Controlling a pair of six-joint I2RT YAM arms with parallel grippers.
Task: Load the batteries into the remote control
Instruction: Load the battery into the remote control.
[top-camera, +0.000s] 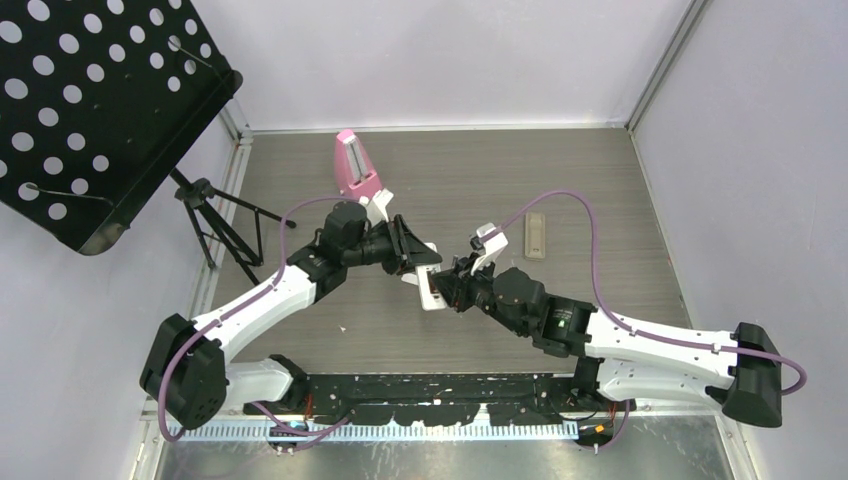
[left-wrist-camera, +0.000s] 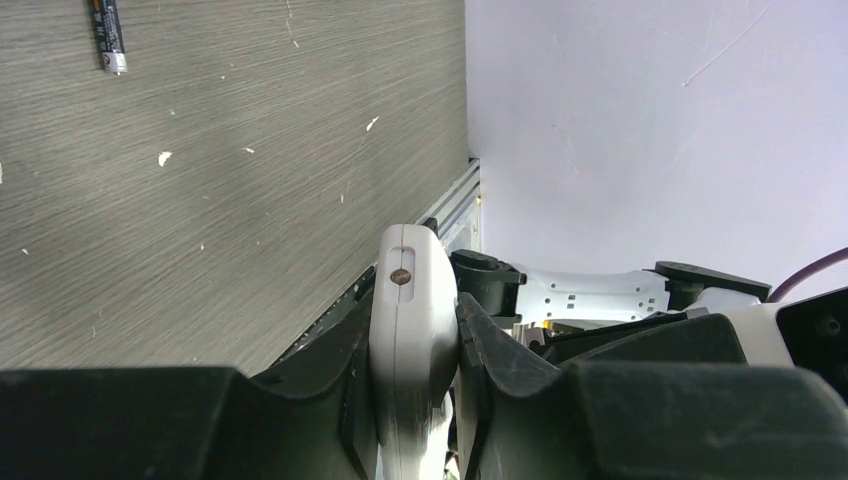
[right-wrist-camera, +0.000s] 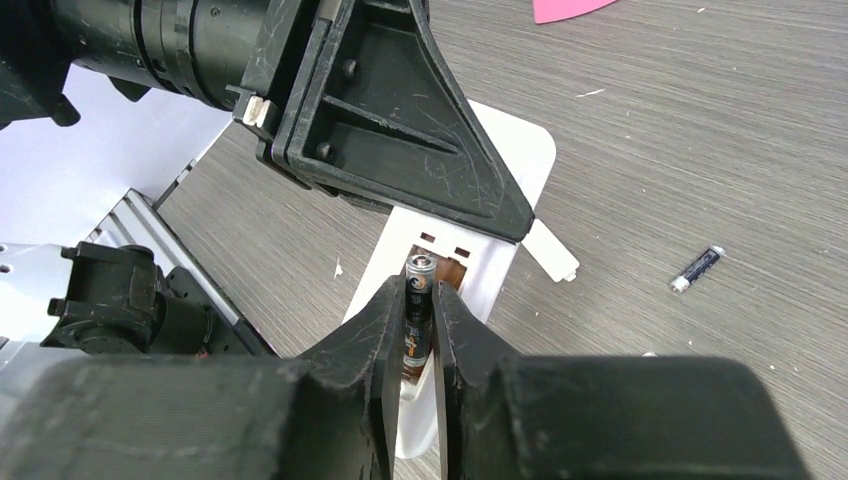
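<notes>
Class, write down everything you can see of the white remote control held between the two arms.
The remote is smooth white plastic, slim, with rounded corners. The left gripper clamps it above the table. Its battery bay is open, brownish inside, facing the right gripper, whose pinched battery points into it.

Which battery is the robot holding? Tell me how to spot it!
Find the middle of the table, where both arms meet at the white remote. The held battery is pinched in the right gripper, between its fingers, silver tip poking toward the remote's open slot. The other battery lies loose on the wood, untouched.
</notes>
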